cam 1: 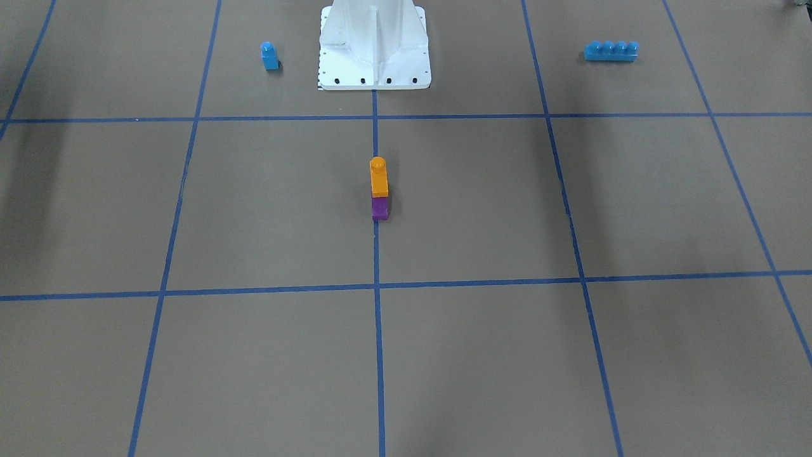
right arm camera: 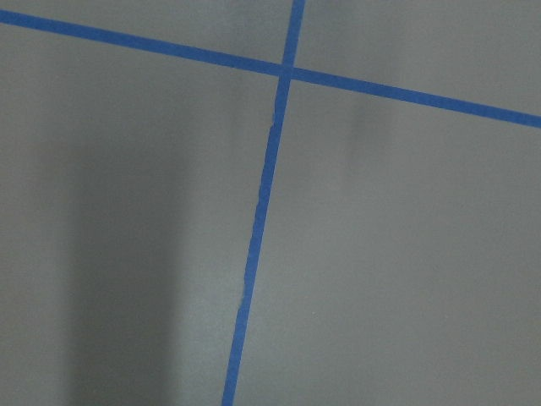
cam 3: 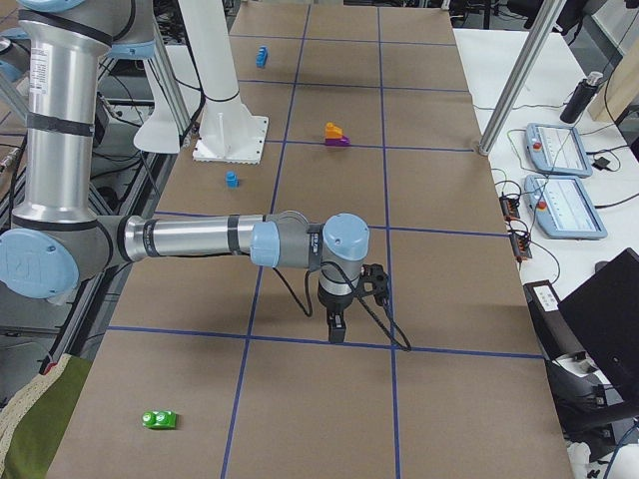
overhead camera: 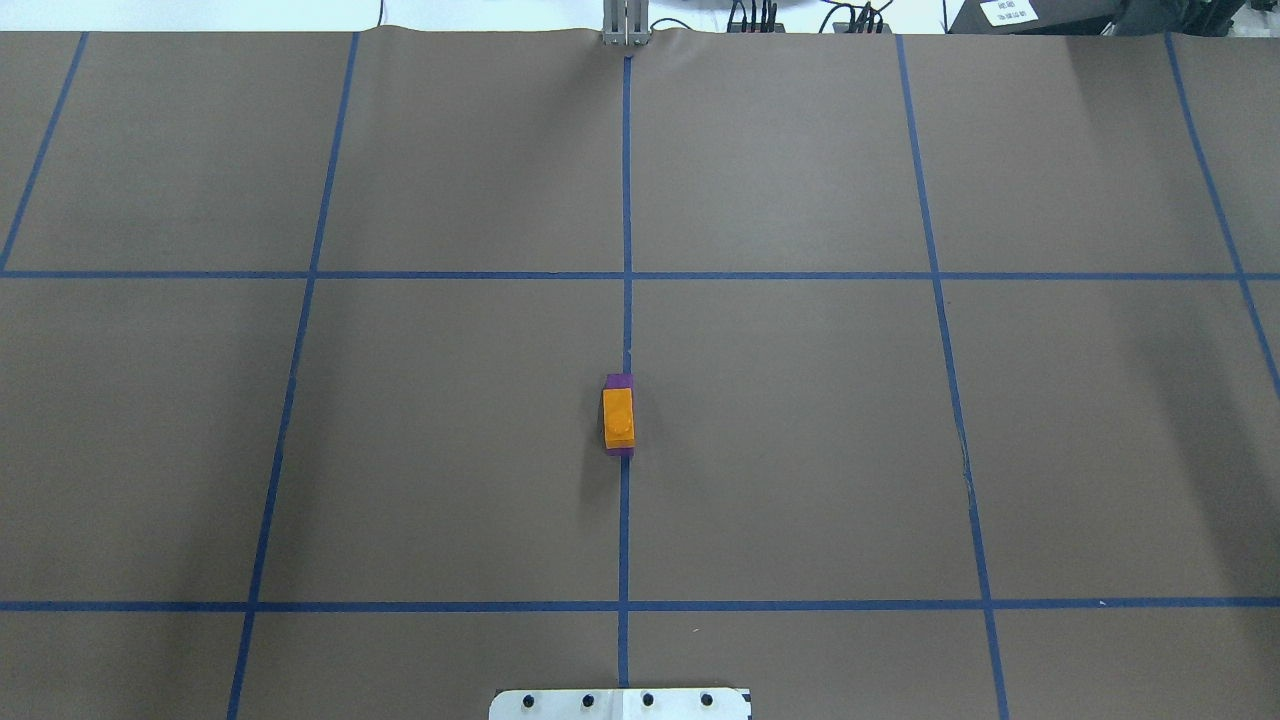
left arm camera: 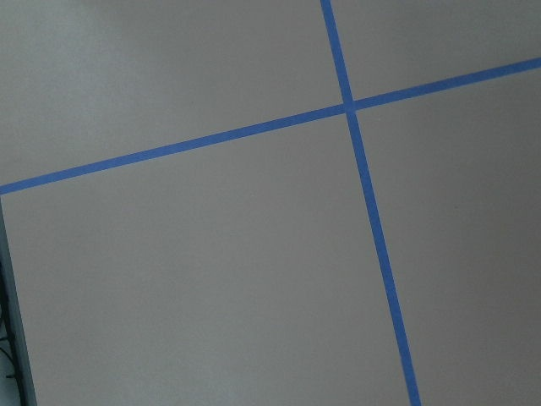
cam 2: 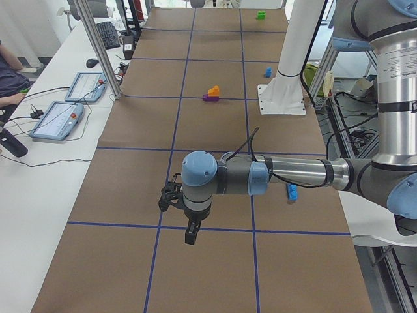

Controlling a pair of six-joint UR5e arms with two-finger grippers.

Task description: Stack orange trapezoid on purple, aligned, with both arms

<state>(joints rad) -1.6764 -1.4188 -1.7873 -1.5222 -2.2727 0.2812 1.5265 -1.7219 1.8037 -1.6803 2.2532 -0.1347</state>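
The table (overhead camera: 450, 450) is covered in brown paper marked off by a grid of blue tape lines (overhead camera: 626, 200). The robot's white base plate (cam 1: 375, 76) is bolted at its near edge. Straight out from the plate, on the centre tape line, sits the purple block (cam 1: 380, 209). A small blue single-stud block (cam 1: 269, 56) stands near the plate on the robot's right. A long blue four-stud brick (cam 1: 611, 51) lies well apart from the plate on the robot's left. A green brick (cam 3: 160, 419) lies far from the plate toward the robot's right end.
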